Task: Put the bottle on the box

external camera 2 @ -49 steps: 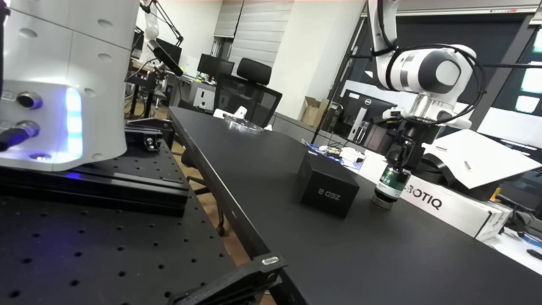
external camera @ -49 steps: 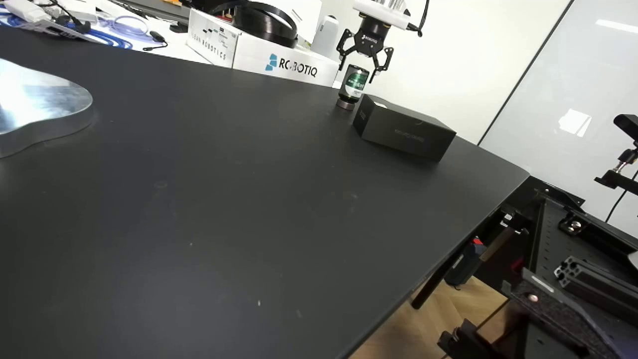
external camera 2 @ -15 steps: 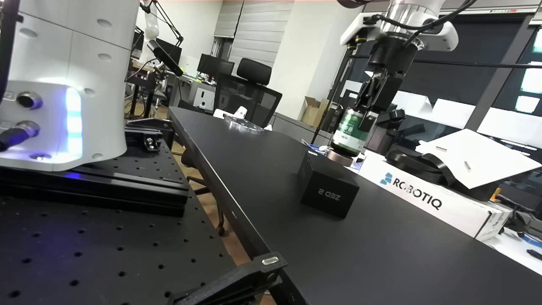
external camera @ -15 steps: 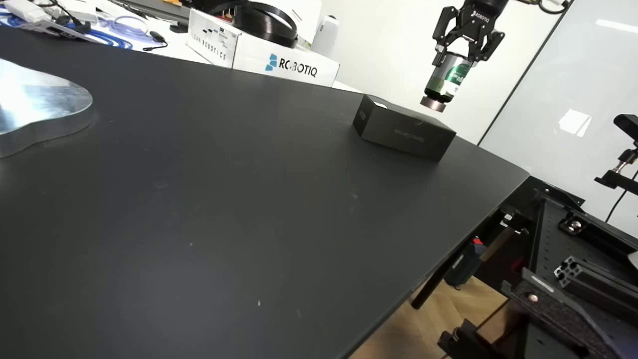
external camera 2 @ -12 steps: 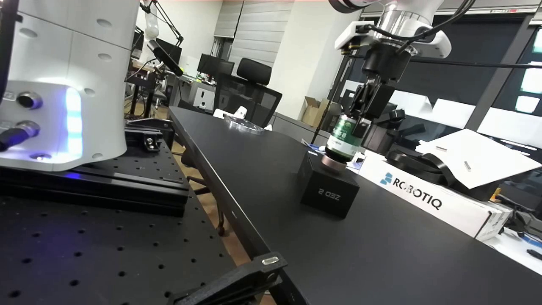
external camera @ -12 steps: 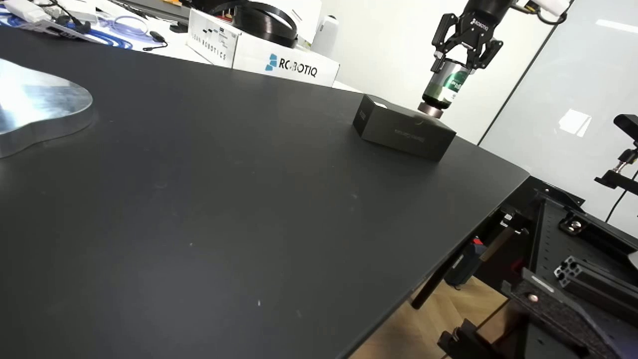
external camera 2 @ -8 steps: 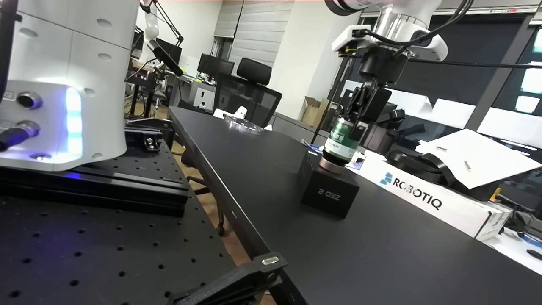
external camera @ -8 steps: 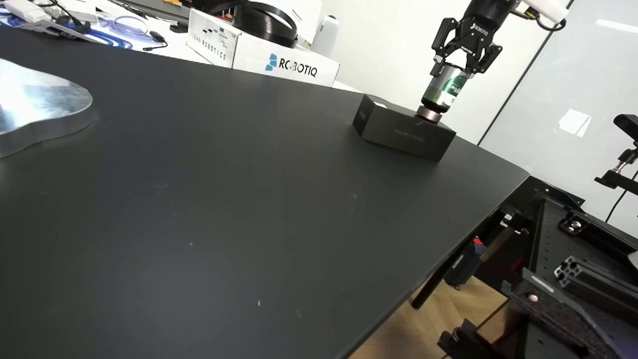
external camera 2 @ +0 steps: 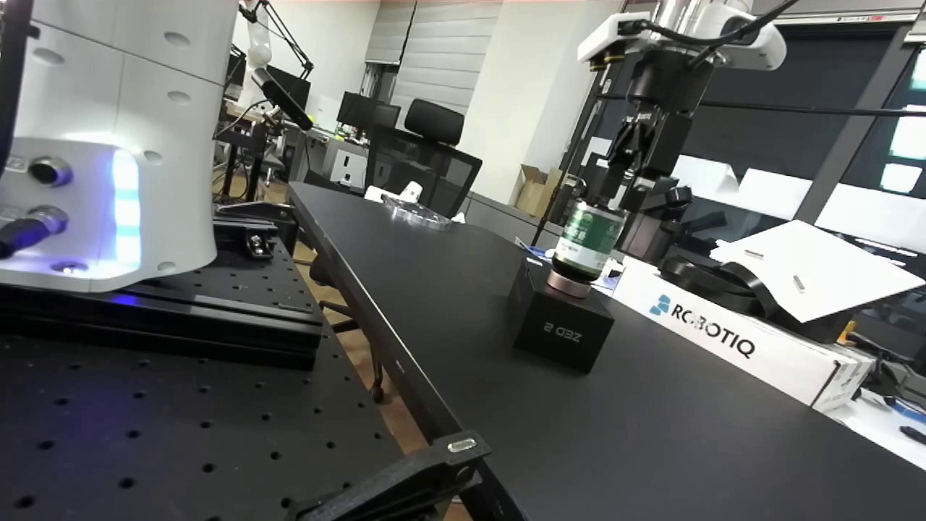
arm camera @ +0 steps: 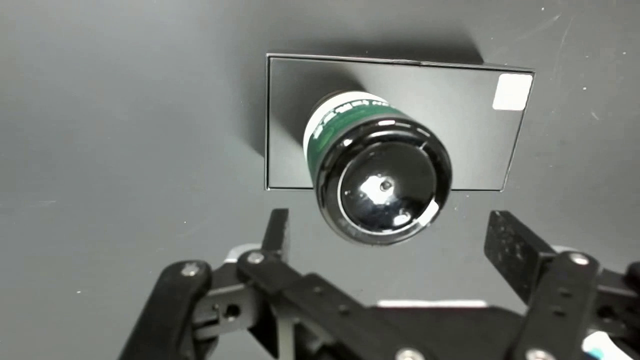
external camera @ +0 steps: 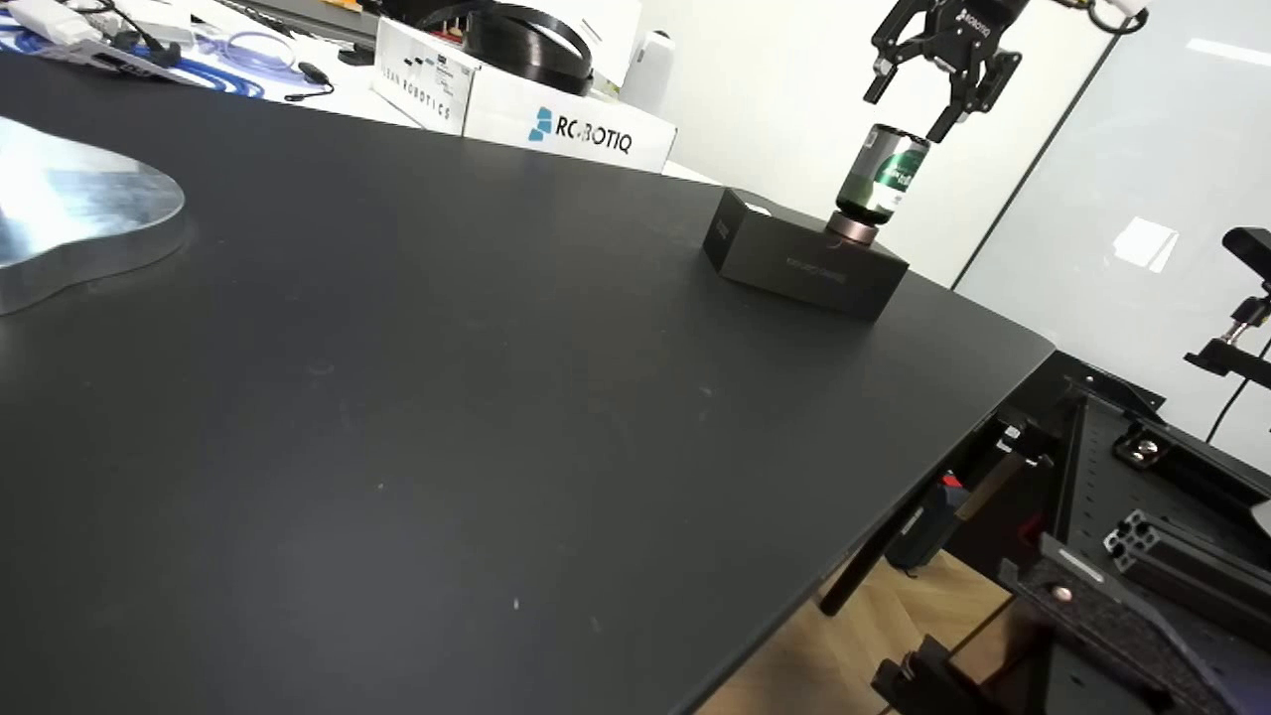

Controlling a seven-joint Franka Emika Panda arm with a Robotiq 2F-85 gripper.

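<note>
The dark green bottle [external camera: 882, 179] with a light label stands upside down, on its copper-toned cap, on top of the low black box [external camera: 804, 263]. In an exterior view, the bottle [external camera 2: 589, 239] is near the lettered end of the box [external camera 2: 561, 325]. In the wrist view, the bottle's shiny base [arm camera: 385, 185] faces the camera, and the box [arm camera: 480, 140] lies beneath it with a white sticker at the opposite end. My gripper [external camera: 904, 117] is open and empty just above the bottle. In the wrist view, the fingers [arm camera: 390, 225] are wide apart and clear of the bottle.
The box stands on a black table [external camera: 447, 397]. A long white box with blue lettering [external camera 2: 694, 325] lies along the table's far side, with black items on it. A shiny metal plate [external camera: 89, 199] is on the table. The robot base [external camera 2: 108, 145] stands beside the table edge.
The bottle was on the table beside the box, then was gripped, lifted and lowered onto the box. In the last half second the gripper has opened, let go and risen slightly.
</note>
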